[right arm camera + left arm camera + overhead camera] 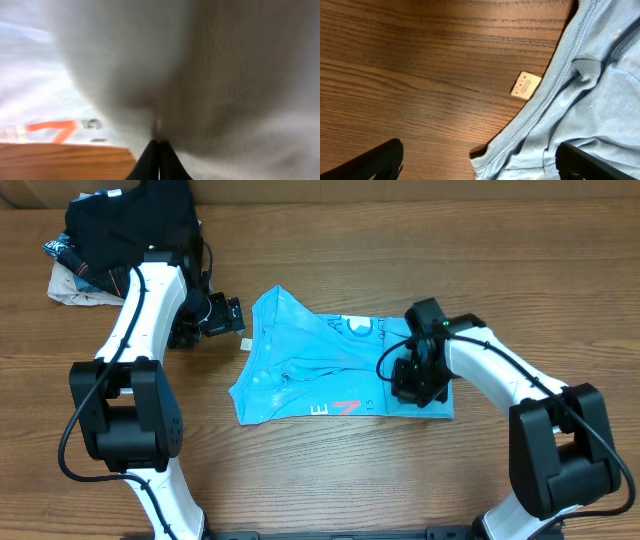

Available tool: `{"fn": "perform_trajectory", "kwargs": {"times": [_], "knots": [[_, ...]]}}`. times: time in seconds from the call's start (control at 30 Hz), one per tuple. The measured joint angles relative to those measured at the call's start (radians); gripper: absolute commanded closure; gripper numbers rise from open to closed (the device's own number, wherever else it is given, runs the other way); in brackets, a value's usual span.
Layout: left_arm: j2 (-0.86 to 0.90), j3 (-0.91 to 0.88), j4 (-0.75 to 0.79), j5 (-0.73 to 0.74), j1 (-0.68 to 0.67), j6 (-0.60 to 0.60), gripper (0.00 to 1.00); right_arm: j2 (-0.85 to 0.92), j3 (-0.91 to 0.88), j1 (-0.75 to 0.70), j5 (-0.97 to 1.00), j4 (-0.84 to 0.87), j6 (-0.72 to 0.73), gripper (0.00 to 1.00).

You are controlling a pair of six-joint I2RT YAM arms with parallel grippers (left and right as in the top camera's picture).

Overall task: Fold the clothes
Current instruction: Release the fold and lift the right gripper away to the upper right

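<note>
The light blue T-shirt [300, 370] lies partly flattened and wrinkled at the middle of the wooden counter [330, 480]. Its red and white lettering [345, 408] runs along its near edge.

The right gripper [415, 375] is down on the right part of the T-shirt. In the right wrist view its jaws are together, clamped on a bunched fold of the fabric [200, 75].

The left gripper [225, 315] sits just beside the T-shirt's far left edge. Its jaws are wide apart and hold nothing. In the left wrist view one finger [375, 162] is over bare wood and the other is over fabric.

A small pale label [526, 85] lies against the stitched hem [555, 75].

A pile of dark garments [130, 220] occupies the far left corner, well apart from the T-shirt.
</note>
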Motion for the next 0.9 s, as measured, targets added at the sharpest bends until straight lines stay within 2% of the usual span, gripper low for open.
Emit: {"fn": "perform_trajectory", "kwargs": {"times": [0.03,0.13,0.2,0.33,0.5,0.57,0.8,0.9], "knots": [[0.0,0.0,0.0,0.0,0.0,0.0,0.0,0.0,0.032,-0.003,0.0,-0.014,0.002,0.94],[0.0,0.0,0.001,0.0,0.0,0.0,0.0,0.0,0.143,-0.021,0.0,-0.01,0.014,0.76],[0.0,0.0,0.004,0.0,0.0,0.0,0.0,-0.002,0.216,-0.042,-0.001,0.04,0.01,0.73],[0.0,0.0,0.004,0.0,0.0,0.0,0.0,-0.014,0.264,-0.076,0.0,0.147,0.009,0.74],[0.0,0.0,0.005,0.0,0.0,0.0,0.0,0.006,0.264,-0.09,0.004,0.179,0.009,0.79],[0.0,0.0,0.005,0.0,0.0,0.0,0.0,0.034,0.264,-0.09,0.004,0.187,0.009,0.82],[0.0,0.0,0.004,0.0,0.0,0.0,0.0,0.177,0.264,-0.09,0.004,0.246,0.021,0.82],[0.0,0.0,0.004,0.0,0.0,0.0,0.0,0.227,0.264,-0.09,0.005,0.288,0.026,0.87]]}}
